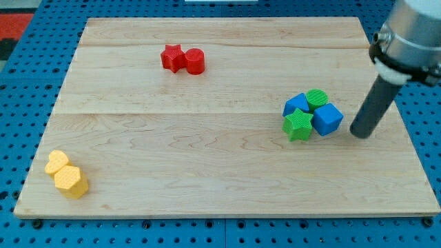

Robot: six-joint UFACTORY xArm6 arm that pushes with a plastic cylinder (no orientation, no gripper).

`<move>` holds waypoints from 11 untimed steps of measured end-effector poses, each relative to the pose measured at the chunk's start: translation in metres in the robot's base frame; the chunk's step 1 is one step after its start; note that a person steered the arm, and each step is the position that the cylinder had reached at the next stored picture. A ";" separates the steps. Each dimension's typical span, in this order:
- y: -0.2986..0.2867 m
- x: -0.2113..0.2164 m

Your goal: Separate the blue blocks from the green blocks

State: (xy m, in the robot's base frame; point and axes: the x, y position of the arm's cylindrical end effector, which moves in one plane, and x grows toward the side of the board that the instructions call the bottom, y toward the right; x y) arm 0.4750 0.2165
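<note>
A tight cluster sits at the view's right on the wooden board (207, 158). It holds a blue block (297, 105) at the left, a green cylinder (317, 98) at the top, a green star (298, 125) at the bottom left and a blue cube (327, 118) at the bottom right. All touch one another. My tip (360, 133) rests on the board just right of the blue cube, a small gap apart from it.
A red star (171, 57) and a red cylinder (194, 60) touch near the view's top centre. Two yellow blocks (57, 162) (71, 181) sit together at the bottom left. A blue pegboard (27, 83) surrounds the board.
</note>
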 end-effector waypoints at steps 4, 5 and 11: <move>-0.129 -0.061; -0.141 -0.094; -0.134 -0.138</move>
